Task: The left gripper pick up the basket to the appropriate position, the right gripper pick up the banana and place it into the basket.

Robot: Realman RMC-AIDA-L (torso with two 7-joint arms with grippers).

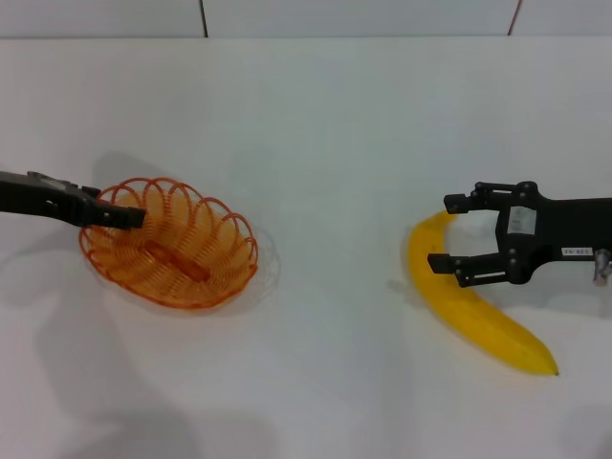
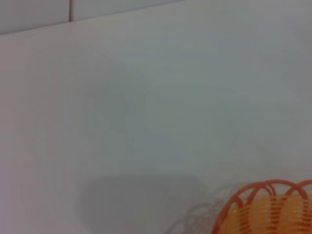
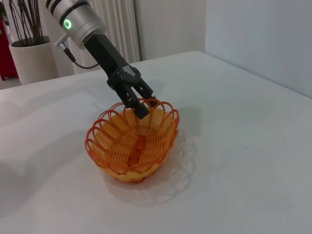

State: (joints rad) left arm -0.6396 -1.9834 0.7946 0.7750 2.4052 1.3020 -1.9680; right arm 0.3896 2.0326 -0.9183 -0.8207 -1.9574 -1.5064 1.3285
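The left gripper was open at the scalloped rim of the shallow orange looped-wire basket, ready to shift it. Well right on the white table, the right gripper spread wide hovering above the curved yellow banana, poised to grasp it.

table: white, plain surface
basket: orange looped wire, scalloped rim, resting on the table well apart from the banana, on its left
banana: bright yellow, curved, lying flat on the table, dark tip pointing away from the basket
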